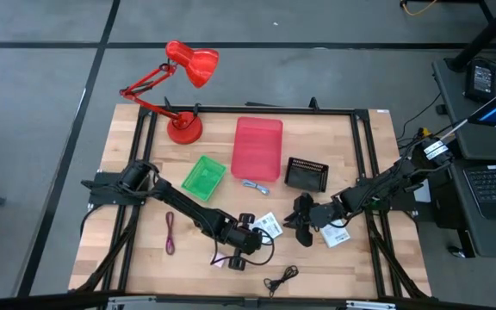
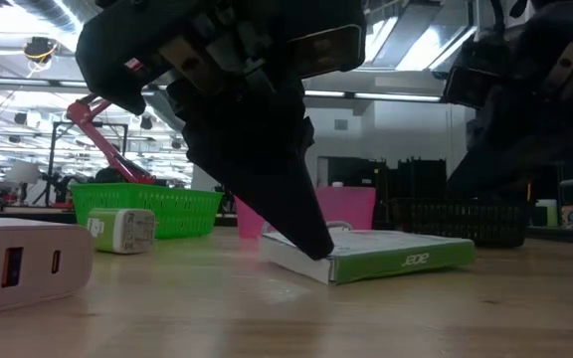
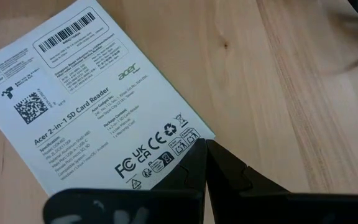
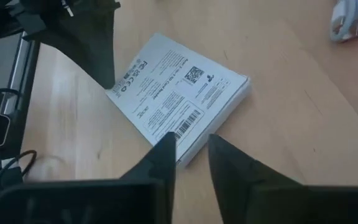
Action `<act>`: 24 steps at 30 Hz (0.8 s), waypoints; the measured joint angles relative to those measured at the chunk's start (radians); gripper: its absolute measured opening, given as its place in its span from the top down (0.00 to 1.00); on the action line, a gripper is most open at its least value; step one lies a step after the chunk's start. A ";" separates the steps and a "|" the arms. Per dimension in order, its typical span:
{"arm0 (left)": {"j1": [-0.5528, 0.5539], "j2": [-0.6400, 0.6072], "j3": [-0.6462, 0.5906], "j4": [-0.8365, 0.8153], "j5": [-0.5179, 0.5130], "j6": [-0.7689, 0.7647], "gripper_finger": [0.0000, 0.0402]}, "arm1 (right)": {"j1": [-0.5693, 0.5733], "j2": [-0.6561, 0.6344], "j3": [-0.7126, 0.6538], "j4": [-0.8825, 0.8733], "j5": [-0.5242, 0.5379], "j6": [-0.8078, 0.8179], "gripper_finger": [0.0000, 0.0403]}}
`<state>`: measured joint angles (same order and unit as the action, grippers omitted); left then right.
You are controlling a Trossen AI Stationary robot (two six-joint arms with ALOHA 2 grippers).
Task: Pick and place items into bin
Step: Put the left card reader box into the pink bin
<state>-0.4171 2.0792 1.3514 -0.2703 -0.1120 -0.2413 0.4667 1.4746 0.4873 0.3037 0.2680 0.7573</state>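
Note:
A white printed packet (image 1: pixel 269 225) (image 3: pixel 98 99) lies flat on the wooden table (image 1: pixel 368 275), near its front middle. My left gripper (image 3: pixel 202 144) (image 1: pixel 259 234) is shut, with its tips on one corner of the packet. My right gripper (image 4: pixel 190 142) (image 1: pixel 300 222) is open; its fingers stand above and to either side of a neighbouring corner (image 4: pixel 188 154), slanting down from the table's right. In the low view the left gripper (image 2: pixel 311 244) meets the packet (image 2: pixel 406 257), and the right gripper (image 2: pixel 525 89) hangs higher. The pink bin (image 1: pixel 257 146) stands behind them. My left gripper rests its shut fingertips (image 3: pixel 194 152) on one corner of the packet's printed face (image 3: pixel 185 134). It comes slanting down from the table's left. The packet lies flat on the table under the tips.
A second white packet (image 1: pixel 336 234) lies under the right arm. Near the front lie a purple cord (image 1: pixel 170 232), a black cord (image 1: pixel 281 277) and a pinkish block (image 2: pixel 18 268). Farther back are a green basket (image 1: pixel 203 176), a black basket (image 1: pixel 306 174), a bluish strip (image 1: pixel 254 185) and a red lamp (image 1: pixel 183 86).

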 joint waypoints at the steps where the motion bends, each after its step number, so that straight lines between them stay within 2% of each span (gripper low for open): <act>1: 0.000 0.000 0.000 0.000 0.000 0.000 1.00 | 0.000 0.000 0.000 0.000 0.000 0.001 0.76; 10: 0.000 0.001 -0.001 -0.001 0.000 0.000 1.00 | -0.015 0.072 0.000 0.100 -0.001 0.036 0.61; 14: 0.000 0.001 -0.001 -0.002 0.000 0.000 1.00 | -0.038 0.134 0.000 0.102 0.000 0.084 0.58; 18: 0.000 0.001 -0.001 -0.003 0.001 0.000 1.00 | -0.061 0.184 0.000 0.178 -0.012 0.080 0.57; 24: 0.000 0.002 -0.002 -0.003 0.001 0.000 1.00 | -0.098 0.238 0.000 0.264 -0.077 0.077 0.56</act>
<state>-0.4171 2.0808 1.3495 -0.2733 -0.1105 -0.2413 0.3688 1.7124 0.4877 0.5673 0.1906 0.8346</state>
